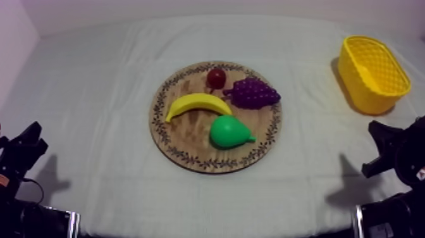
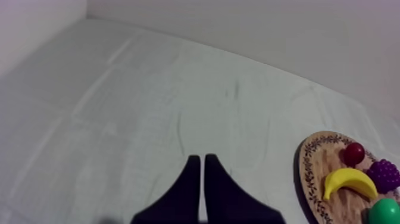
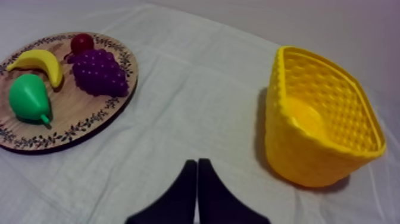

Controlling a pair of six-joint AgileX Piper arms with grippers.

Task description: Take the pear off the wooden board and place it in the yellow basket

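Observation:
A green pear (image 1: 229,132) lies on the near right part of the round wooden board (image 1: 190,149), stem pointing right; it shows too as the pear (image 3: 28,99) on the board (image 3: 89,122) in the right wrist view. The yellow basket (image 1: 372,73) stands empty at the far right of the table, basket (image 3: 318,125) in the right wrist view. My left gripper (image 1: 26,144) rests low at the left edge; its fingers (image 2: 203,173) lie together as a narrow wedge, shut on nothing. My right gripper (image 1: 387,150) rests low at the right, shut, with fingers (image 3: 196,176) together over bare cloth.
On the board also lie a yellow banana (image 1: 197,104), purple grapes (image 1: 254,93) and a small red fruit (image 1: 216,78). Grey-white cloth (image 1: 310,158) stretches between board and basket. The pale back wall (image 1: 190,9) bounds the table's far edge.

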